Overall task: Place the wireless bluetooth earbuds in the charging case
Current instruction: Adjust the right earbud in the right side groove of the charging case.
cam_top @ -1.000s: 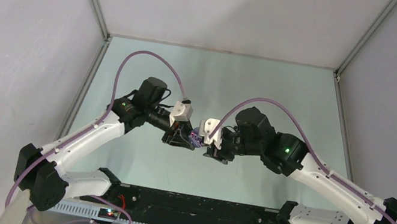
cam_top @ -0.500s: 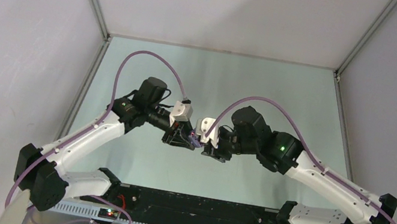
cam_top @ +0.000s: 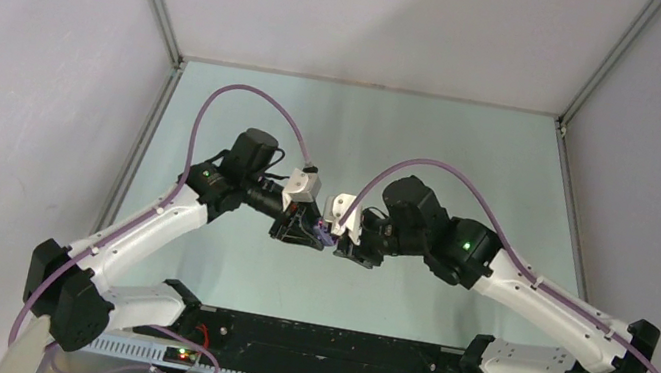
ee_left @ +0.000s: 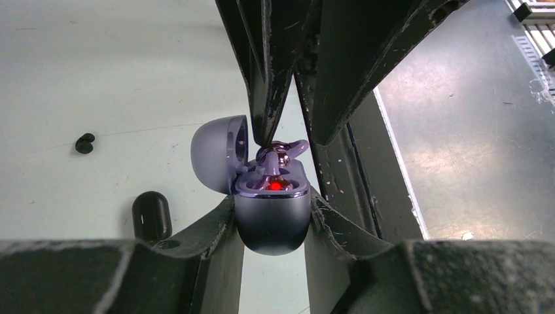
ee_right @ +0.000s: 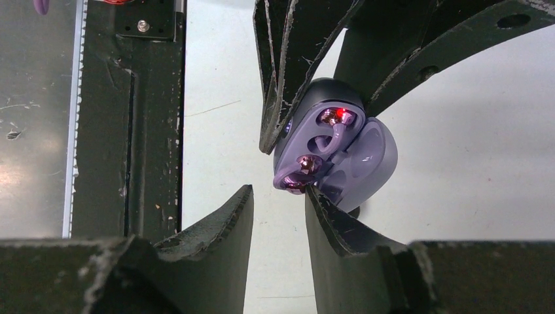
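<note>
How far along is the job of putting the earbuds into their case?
Done: the left pincer grips the lilac case, lid open. In hand: the right pincer, jaws apart, meets a lilac earbud that stands half out of its seat. To do: seating it; a black earbud and a black case lie on the table.

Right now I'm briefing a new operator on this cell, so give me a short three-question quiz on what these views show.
1. True or false: the lilac charging case has its lid open.
2. Which gripper holds the case? A left, B right, C neither.
3. What colour is the light glowing inside the case?
Key: 1 true; 2 A, the left gripper; 3 red.
</note>
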Controlling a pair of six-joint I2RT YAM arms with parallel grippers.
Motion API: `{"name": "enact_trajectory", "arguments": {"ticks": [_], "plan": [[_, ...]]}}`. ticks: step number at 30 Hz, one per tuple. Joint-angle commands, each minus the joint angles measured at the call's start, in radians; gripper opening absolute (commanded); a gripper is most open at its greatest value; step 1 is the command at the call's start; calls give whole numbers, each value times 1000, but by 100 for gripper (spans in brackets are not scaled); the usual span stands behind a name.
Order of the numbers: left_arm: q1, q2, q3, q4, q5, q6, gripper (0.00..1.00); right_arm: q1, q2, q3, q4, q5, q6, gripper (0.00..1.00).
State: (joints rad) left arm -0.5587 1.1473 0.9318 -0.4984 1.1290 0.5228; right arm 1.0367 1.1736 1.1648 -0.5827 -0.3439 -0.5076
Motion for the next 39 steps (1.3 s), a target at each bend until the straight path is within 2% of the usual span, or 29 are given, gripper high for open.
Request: {"name": "enact_trajectory", "arguments": {"ticks": [1, 11, 25, 39], "plan": [[-2, -10, 34, 35, 29, -7, 4, 7, 8, 20, 33, 9, 11, 40], [-3, -9, 35, 35, 29, -9, 4, 7, -27, 107, -57, 3, -21, 40], [-2, -9, 40, 31, 28, -8, 4, 15, -4, 109, -8, 44, 45, 34], [-3, -7, 41, 28, 27, -6, 4, 31, 23, 108, 2, 64, 74, 34]]}}
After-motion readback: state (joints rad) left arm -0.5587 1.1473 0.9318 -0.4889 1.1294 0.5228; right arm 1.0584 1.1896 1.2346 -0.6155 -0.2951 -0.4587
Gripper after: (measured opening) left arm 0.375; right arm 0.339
